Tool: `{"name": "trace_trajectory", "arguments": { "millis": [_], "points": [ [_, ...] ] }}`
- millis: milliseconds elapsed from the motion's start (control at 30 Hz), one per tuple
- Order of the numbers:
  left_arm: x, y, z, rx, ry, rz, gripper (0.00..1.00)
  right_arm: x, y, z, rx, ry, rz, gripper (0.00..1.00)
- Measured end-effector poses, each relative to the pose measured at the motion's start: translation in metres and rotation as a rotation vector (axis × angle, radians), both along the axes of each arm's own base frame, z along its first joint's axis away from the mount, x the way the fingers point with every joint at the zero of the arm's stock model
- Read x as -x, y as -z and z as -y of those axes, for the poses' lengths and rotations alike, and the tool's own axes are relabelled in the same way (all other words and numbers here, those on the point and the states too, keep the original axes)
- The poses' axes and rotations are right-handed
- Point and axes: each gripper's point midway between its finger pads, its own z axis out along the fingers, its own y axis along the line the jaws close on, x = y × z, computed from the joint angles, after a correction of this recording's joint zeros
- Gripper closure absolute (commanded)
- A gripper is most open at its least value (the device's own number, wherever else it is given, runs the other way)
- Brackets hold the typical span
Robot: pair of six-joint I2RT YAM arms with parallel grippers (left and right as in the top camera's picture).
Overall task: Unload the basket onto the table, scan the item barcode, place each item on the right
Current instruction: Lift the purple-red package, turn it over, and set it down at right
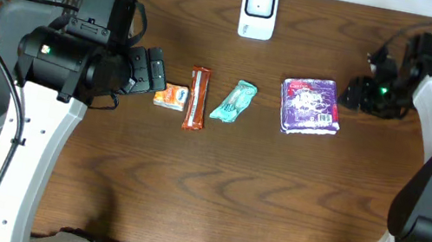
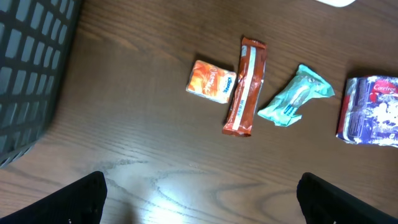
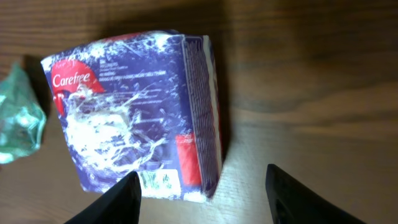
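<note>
Left of the scanner [image 1: 258, 9], the left tool [image 1: 152, 71] gapes wide, empty. Right of the scanner, the purple pack [image 1: 310, 106] lies flat on the counter [image 1: 213, 191]. The right tool [image 1: 353, 91] beside it stands parted, holding nothing. A shallow pinch on slick wrap could slip, turning the barcode [image 3: 155, 180] away.

**Colours across the dark bench**

The brown wood-grain bench [image 1: 213, 191] shows paler streaks. At 3 o'clock in the row, the purple squarish plastic pack [image 3: 124, 106] is splashed white, with a red label lettered in white. The teal crinkled foil wrapper [image 1: 233, 102] lies at its 9 o'clock. Next come the rust-red long bar wrapper [image 2: 245, 87], striped white, and the orange small flat packet [image 2: 211, 81]. At 12 o'clock, the white boxy plastic scanner [image 1: 258, 9] has a pale window with a dark rim. The left pincer [image 2: 199, 193] and the right pincer [image 3: 202, 186] are black.
</note>
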Motion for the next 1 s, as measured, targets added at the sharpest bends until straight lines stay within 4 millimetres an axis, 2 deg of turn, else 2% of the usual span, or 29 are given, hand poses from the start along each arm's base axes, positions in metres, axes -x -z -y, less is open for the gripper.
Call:
{"name": "trace_trajectory", "arguments": {
  "millis": [133,267,367,600,667,1000],
  "points": [
    [0.000,0.000,0.000,0.000,0.000,0.000,0.02,0.009,0.025,-0.011,-0.126,-0.025,0.027,0.39],
    [0.000,0.000,0.000,0.000,0.000,0.000,0.02,0.022,0.044,-0.030,-0.216,-0.067,0.042,0.72],
    [0.000,0.000,0.000,0.000,0.000,0.000,0.02,0.020,0.050,-0.036,-0.258,-0.080,0.084,0.99],
    [0.000,0.000,0.000,0.000,0.000,0.000,0.02,0.018,0.049,-0.037,-0.291,-0.039,0.086,0.99],
    [0.000,0.000,0.000,0.000,0.000,0.000,0.02,0.018,0.049,-0.032,-0.283,-0.007,0.068,0.99],
    [0.000,0.000,0.000,0.000,0.000,0.000,0.02,0.002,0.031,0.028,-0.086,0.177,0.033,0.99]
  ]
}}
